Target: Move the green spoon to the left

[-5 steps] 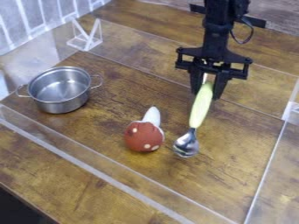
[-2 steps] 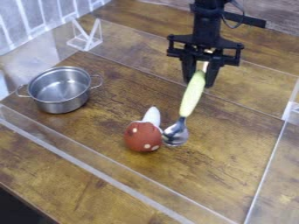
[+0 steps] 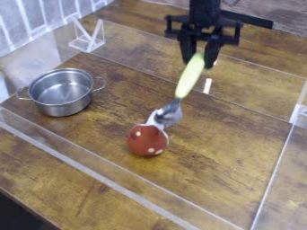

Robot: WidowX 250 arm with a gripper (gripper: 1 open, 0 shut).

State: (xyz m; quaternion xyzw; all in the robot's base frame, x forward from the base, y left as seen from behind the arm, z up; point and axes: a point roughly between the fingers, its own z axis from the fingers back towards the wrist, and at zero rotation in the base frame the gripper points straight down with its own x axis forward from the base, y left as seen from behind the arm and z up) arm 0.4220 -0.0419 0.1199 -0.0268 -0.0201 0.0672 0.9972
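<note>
The green spoon (image 3: 188, 78) hangs tilted above the wooden table, its pale yellow-green handle uppermost and its silver bowl (image 3: 170, 112) lowest, just over the white stem of the mushroom toy. My black gripper (image 3: 202, 56) points down from the top of the view and is shut on the upper end of the handle. The spoon's bowl looks lifted off the table surface.
A red-and-white mushroom toy (image 3: 149, 138) lies right below the spoon's bowl. A small steel pot (image 3: 63, 92) stands at the left. A clear acrylic stand (image 3: 86, 36) sits at the back left. Clear acrylic walls (image 3: 276, 184) border the wooden work area.
The gripper has risen and shifted left in the picture with the spoon in it. The spoon's bowl left the table right of the mushroom and now hangs over its stem.
</note>
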